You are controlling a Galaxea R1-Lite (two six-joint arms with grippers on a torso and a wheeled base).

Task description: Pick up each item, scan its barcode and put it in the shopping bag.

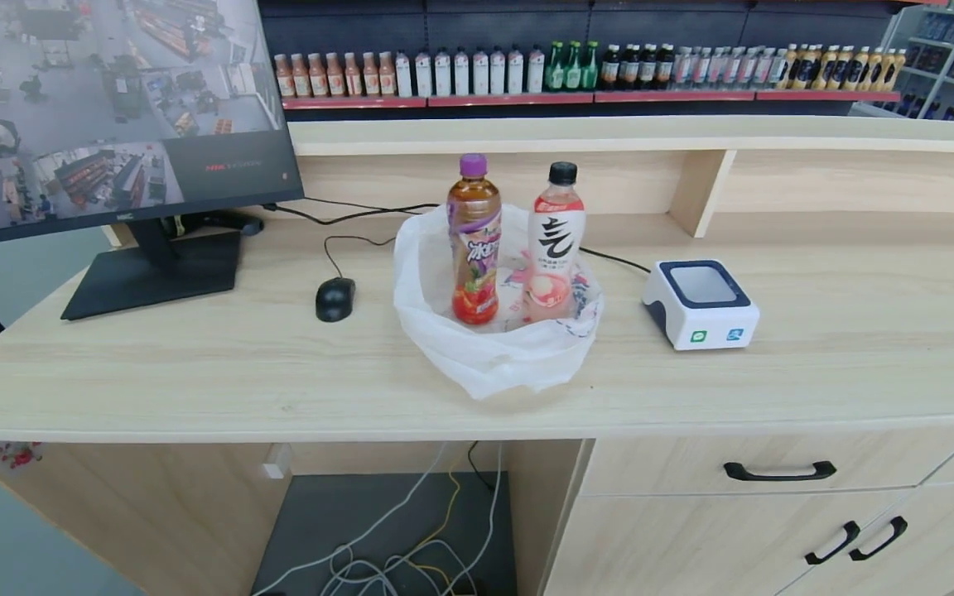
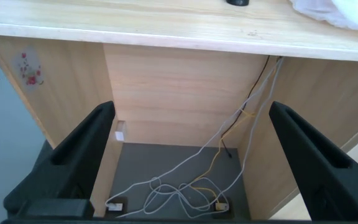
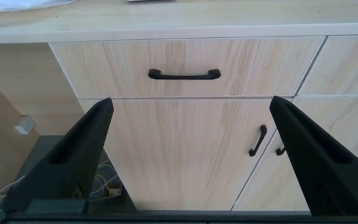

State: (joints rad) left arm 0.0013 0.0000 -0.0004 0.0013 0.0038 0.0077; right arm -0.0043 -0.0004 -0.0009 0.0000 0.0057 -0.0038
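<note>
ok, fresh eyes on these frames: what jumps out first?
The purple-cap bottle and black-cap bottle stand upright in the bag mid-counter, with the scanner to its right and the monitor at far left. The left claw and right claw are open and empty, low in front of the counter.

Purple-capped bottle [image 1: 474, 240] and black-capped bottle [image 1: 554, 240] upright inside white shopping bag [image 1: 485, 360]
</note>
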